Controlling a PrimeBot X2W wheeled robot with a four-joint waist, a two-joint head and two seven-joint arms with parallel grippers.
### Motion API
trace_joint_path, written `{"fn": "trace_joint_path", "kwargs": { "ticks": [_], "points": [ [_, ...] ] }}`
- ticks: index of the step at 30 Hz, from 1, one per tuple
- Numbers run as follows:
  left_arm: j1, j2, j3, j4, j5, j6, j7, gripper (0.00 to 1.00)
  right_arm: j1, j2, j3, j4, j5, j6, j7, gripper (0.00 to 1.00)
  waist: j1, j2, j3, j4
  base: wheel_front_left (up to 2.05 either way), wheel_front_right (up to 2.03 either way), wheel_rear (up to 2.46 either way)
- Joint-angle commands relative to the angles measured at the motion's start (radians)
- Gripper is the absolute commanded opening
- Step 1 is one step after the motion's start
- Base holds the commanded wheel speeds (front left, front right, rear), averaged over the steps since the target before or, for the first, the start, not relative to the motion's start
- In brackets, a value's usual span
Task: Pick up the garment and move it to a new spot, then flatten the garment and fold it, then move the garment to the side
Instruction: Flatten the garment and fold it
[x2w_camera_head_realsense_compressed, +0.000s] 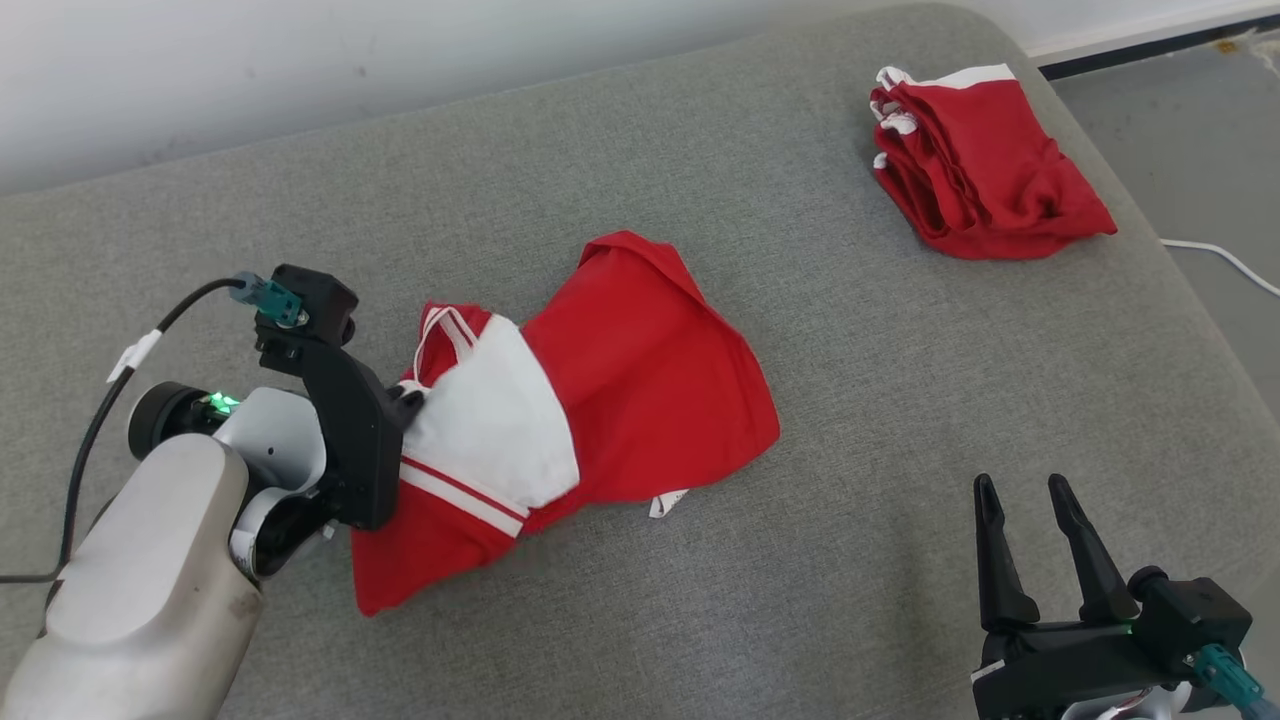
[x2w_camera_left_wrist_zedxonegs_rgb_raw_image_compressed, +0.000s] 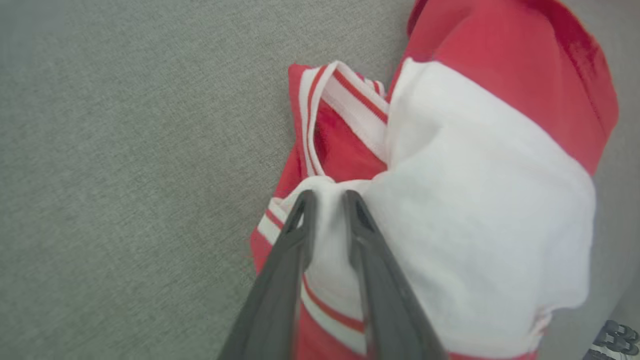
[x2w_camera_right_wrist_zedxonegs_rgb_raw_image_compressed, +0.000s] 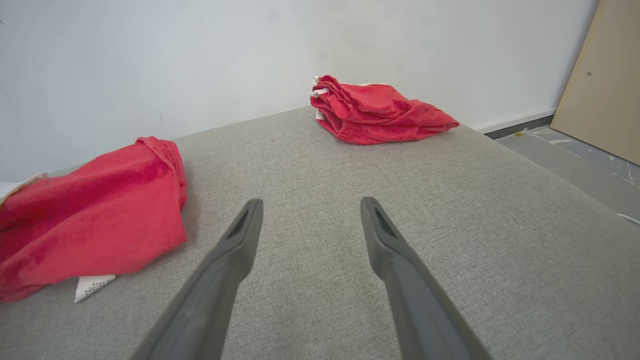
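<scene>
**Left end effector pinches the white panel of the garment**

The garment (x2w_camera_head_realsense_compressed: 640, 390), red with a white panel and red-and-white striped trim, lies crumpled near the middle of the grey padded surface (x2w_camera_head_realsense_compressed: 850, 450), a little to the left. A small white label (x2w_camera_head_realsense_compressed: 667, 504) pokes out from under its near edge.

The left end effector (x2w_camera_head_realsense_compressed: 410, 398) reaches in from the left at the garment's left edge. In the left wrist view its two dark fingers (x2w_camera_left_wrist_zedxonegs_rgb_raw_image_compressed: 305, 220) stand close together with a bunched fold of the white cloth (x2w_camera_left_wrist_zedxonegs_rgb_raw_image_compressed: 475, 200) between them, touching it on both sides. The striped collar lies just beyond the fingertips.

The right end effector (x2w_camera_head_realsense_compressed: 1022, 485) is at the near right, well apart from the garment, with its fingers spread wide and nothing between them. It sits low over bare grey fabric in the right wrist view (x2w_camera_right_wrist_zedxonegs_rgb_raw_image_compressed: 311, 202), where the garment's red part (x2w_camera_right_wrist_zedxonegs_rgb_raw_image_compressed: 90, 215) lies to the left.

A second red garment (x2w_camera_head_realsense_compressed: 985, 170), folded into a loose pile, sits at the far right corner of the padded surface, next to a white wall (x2w_camera_right_wrist_zedxonegs_rgb_raw_image_compressed: 200, 60). Grey floor (x2w_camera_head_realsense_compressed: 1200, 150) and a thin white cable (x2w_camera_head_realsense_compressed: 1220, 255) lie to the right of it.
</scene>
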Motion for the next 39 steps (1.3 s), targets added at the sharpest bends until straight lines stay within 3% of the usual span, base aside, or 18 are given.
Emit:
{"fn": "trace_joint_path", "kwargs": {
  "ticks": [1, 5, 11, 16, 27, 33, 39],
  "points": [
    [0.015, 0.012, -0.006, 0.003, -0.004, 0.002, 0.004, 0.00, -0.008, 0.000, -0.005, 0.000, -0.001, -0.003, 0.000, 1.00, -0.0001, -0.0001, 0.000, 0.002, 0.00, 0.00, 0.00],
    [0.010, 0.017, -0.010, -0.011, 0.001, 0.001, -0.030, 0.00, -0.008, -0.001, -0.014, -0.004, -0.007, -0.003, 0.000, 1.00, -0.0001, -0.0001, -0.002, 0.014, 0.00, 0.00, 0.00],
    [-0.020, 0.016, 0.017, -0.056, 0.029, 0.005, -0.213, 0.00, 0.003, -0.008, -0.025, -0.009, -0.014, -0.003, 0.000, 1.00, -0.0001, -0.0001, -0.018, 0.053, 0.00, 0.00, 0.00],
    [0.038, 0.007, 0.052, -0.123, 0.047, 0.050, -0.352, 0.00, 0.022, -0.013, -0.032, -0.015, -0.019, -0.003, 0.000, 1.00, -0.0001, -0.0001, -0.038, 0.103, 0.00, 0.00, 0.00],
    [0.402, 0.004, 0.138, -0.391, 0.042, 0.198, -0.626, 0.00, 0.061, -0.028, -0.052, -0.029, -0.028, -0.003, 0.000, 1.00, -0.0001, -0.0001, -0.058, 0.231, 0.00, 0.00, 0.00],
    [0.599, -0.037, 0.122, -0.475, 0.029, 0.230, -0.719, 0.00, 0.067, -0.047, -0.056, -0.024, -0.026, -0.003, 0.000, 1.00, -0.0001, -0.0001, -0.058, 0.295, 0.00, 0.00, 0.00],
    [0.698, -0.071, 0.113, -0.411, 0.021, 0.236, -0.794, 0.00, 0.072, -0.060, -0.056, -0.021, -0.028, -0.003, 0.000, 1.00, -0.0001, -0.0001, -0.065, 0.343, 0.00, 0.00, 0.00]
  ]
}}
